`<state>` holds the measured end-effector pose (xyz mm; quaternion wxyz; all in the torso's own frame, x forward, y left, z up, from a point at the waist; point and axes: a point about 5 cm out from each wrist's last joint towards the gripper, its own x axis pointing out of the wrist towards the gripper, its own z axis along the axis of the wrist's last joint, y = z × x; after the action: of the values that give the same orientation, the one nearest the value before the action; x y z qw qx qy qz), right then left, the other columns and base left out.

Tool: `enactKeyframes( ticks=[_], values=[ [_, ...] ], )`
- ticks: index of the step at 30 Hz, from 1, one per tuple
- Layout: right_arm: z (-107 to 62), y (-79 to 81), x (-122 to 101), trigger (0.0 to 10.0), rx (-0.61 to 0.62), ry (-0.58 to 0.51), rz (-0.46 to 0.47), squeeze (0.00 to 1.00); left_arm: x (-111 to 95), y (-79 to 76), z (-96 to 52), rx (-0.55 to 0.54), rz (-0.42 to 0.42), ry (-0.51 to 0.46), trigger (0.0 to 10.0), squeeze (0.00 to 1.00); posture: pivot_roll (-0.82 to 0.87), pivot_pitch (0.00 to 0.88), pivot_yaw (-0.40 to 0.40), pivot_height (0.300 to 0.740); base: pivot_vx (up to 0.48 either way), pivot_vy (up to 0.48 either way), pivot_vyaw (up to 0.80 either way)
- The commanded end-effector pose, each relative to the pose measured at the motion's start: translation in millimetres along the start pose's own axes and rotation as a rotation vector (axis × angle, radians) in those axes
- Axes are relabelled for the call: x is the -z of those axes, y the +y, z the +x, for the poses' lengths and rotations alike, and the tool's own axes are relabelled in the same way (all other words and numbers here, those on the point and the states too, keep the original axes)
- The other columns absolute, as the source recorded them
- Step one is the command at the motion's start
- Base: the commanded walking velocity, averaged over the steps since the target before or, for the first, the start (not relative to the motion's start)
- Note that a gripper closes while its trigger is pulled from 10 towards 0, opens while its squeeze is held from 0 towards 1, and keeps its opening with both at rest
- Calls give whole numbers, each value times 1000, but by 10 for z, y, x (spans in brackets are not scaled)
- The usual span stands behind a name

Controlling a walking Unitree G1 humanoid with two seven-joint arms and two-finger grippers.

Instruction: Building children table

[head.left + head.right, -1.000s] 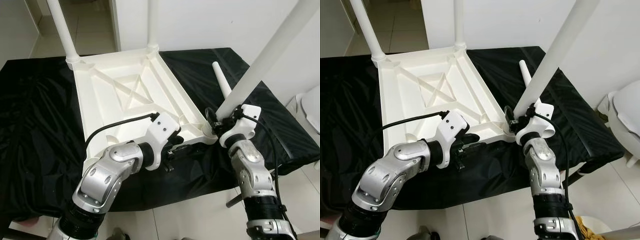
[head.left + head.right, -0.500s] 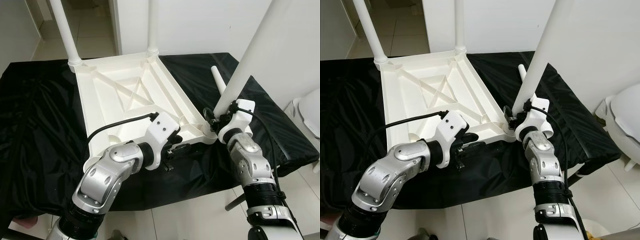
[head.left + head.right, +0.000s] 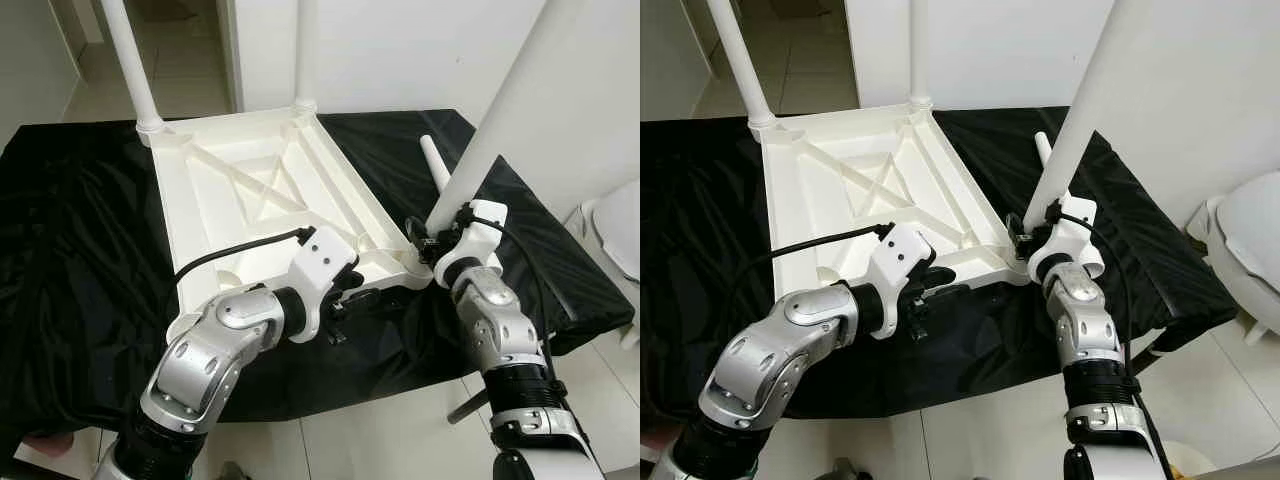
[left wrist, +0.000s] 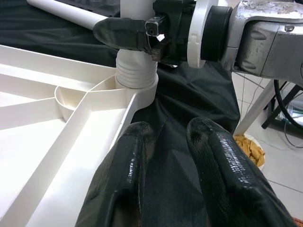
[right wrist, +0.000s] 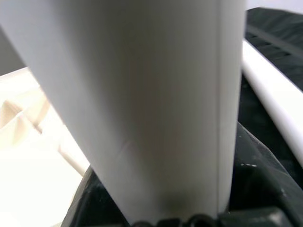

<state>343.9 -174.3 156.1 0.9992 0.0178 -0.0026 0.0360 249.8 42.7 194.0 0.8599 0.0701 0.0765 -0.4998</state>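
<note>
White plastic tabletop point(image 3: 260, 200) lay inverted on the black-draped bench point(image 3: 80, 250), sockets up for leg fitting | right pincer point(image 4: 137, 35) was clamped on the leg point(image 3: 490, 130), whose threaded end sat in the corner socket point(image 4: 137, 90) directly below | left pincer point(image 4: 175, 156), fingers nearly closed and empty, rested at the near rim, probably bracing it.

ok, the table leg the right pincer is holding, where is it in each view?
Left eye: leg slants from the upper right down to the tabletop's near right corner.
Right eye: leg, same slant, right of centre.
Left wrist: its ribbed foot sits in the corner socket.
Right wrist: leg close up.
Shared landmark: spare leg lying on the black cloth.
</note>
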Motion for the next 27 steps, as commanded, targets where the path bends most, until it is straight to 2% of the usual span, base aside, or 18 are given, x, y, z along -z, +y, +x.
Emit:
enactKeyframes(
  ticks=[1,2,8,11,15,16,21,27],
  values=[
    [-71,-84,258,10000,81,110,-11,0,5,-17,-7,-10,-6,4,10000,0,-23,56,-24,740,0,0,0],
    [-93,-50,248,10000,133,87,-10,0,5,-19,-4,-11,-8,3,10000,0,-22,56,-25,740,0,0,0],
    [-124,45,248,10000,174,71,14,0,2,-21,-1,-13,-9,1,10000,0,-22,57,-28,740,0,0,0],
    [-168,123,256,10000,273,52,43,0,1,-16,-2,-16,-10,1,10000,0,-19,59,-31,740,0,0,0],
    [-181,158,261,10000,319,48,62,0,2,-15,-2,-17,-11,1,10000,0,-18,60,-32,740,0,0,0],
    [-191,180,257,10000,363,45,76,0,2,-12,0,-19,-10,0,10000,0,-19,59,-30,740,0,0,0],
    [-201,214,245,10000,409,40,94,0,0,-9,4,-19,-11,-1,10000,0,-21,59,-27,740,0,0,0],
    [-194,287,223,10000,402,30,88,0,-6,-7,6,-17,-11,-4,10000,0,-20,59,-26,740,0,0,0]
  ],
)
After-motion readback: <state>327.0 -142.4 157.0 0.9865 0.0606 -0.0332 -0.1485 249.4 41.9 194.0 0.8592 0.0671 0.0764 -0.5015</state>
